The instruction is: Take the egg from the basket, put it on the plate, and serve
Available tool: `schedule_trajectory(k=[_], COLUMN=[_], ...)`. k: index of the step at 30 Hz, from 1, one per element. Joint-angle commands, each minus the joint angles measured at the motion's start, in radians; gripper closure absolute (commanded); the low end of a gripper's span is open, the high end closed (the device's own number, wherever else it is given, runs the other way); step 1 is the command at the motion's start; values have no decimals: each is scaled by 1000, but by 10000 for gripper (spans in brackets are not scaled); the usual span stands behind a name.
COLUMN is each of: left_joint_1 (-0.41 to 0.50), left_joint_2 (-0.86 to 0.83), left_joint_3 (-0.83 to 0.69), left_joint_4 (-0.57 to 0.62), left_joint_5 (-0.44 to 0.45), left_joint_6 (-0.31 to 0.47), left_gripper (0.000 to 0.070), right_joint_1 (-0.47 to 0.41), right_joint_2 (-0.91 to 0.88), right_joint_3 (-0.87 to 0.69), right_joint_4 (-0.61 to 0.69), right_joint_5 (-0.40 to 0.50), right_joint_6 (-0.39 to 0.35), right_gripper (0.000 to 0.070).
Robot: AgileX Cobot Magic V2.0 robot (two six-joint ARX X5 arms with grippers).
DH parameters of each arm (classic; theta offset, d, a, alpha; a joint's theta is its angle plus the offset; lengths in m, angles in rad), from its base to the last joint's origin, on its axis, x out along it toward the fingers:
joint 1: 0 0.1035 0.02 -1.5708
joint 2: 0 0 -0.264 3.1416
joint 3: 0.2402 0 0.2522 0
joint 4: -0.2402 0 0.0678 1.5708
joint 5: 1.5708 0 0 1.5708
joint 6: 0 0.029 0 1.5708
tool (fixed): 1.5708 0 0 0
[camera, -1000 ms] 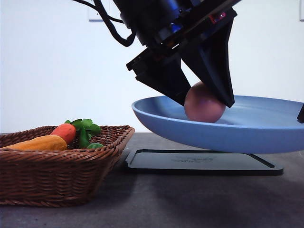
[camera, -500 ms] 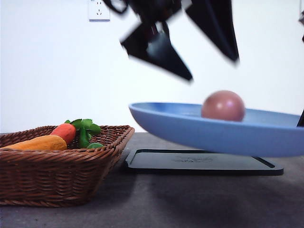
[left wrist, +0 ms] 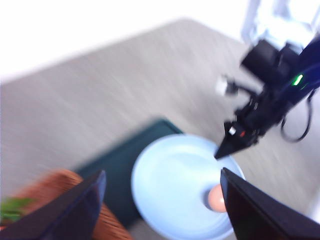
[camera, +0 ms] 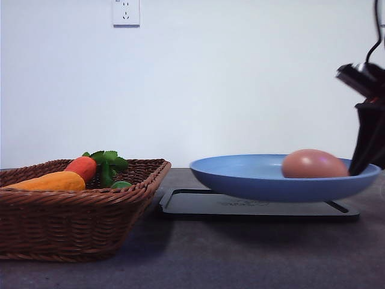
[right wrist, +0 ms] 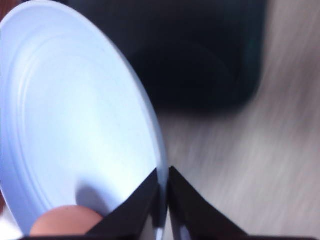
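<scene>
I see the small smooth pinkish-brown oval egg (camera: 314, 164) lying free inside the large round light-blue plate (camera: 252, 178), toward the plate's right side and close to the rim. Just beside it, my right gripper (camera: 367, 158) pinches that rim: in the right wrist view its two dark fingers (right wrist: 135, 207) sit on either side of the plate edge (right wrist: 152, 150), clamped on it, with the egg (right wrist: 67, 220) lying inside the plate near them but untouched. The plate hangs low over the flat black rectangular tray (camera: 198, 205); I cannot tell whether it touches the tray.

My left gripper (left wrist: 162, 210) stands well above all this, its fingers (left wrist: 75, 210) spread wide apart and holding nothing; from its blurred wrist camera I look down on the plate (left wrist: 170, 185), the egg (left wrist: 216, 198) and the right gripper (left wrist: 235, 142).

To the left on the grey desk (camera: 240, 253) sits the wide shallow dark-brown wicker basket (camera: 72, 223), holding an orange carrot-like vegetable (camera: 51, 181) and a red vegetable with green leaves (camera: 84, 167).
</scene>
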Motion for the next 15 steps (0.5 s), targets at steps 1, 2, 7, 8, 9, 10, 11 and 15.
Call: schedule_trajectory(k=[1, 2, 7, 8, 9, 10, 11, 15], left_joint_1=[-8, -8, -8, -8, -8, -8, -8, -8], left_joint_2=[-33, -59, -162, -177, -190, -201, -211, -232], left_joint_3=[23, 23, 23, 22, 22, 22, 23, 22], left_joint_4=[-4, -10, -38, -44, -50, -57, -63, -95], left_joint_5=[-24, -34, -63, -67, -74, -83, -91, -115], left_joint_6=[-2, -2, -5, -6, -6, -6, -7, -20], left_gripper=[225, 225, 225, 225, 225, 225, 225, 225], right_joint_1=[-2, -3, -3, -3, -3, -3, -3, -3], right_joint_2=[68, 103, 267, 294, 319, 342, 358, 395], right_joint_3=[62, 92, 233, 254, 273, 289, 299, 309], right_joint_4=[19, 23, 26, 26, 26, 27, 29, 52], right_joint_5=[-12, -12, -12, -12, -13, -13, -13, -12], right_joint_6=[-17, -16, -16, -16, -16, -16, -17, -19], right_gripper=[700, 700, 700, 700, 700, 700, 700, 699])
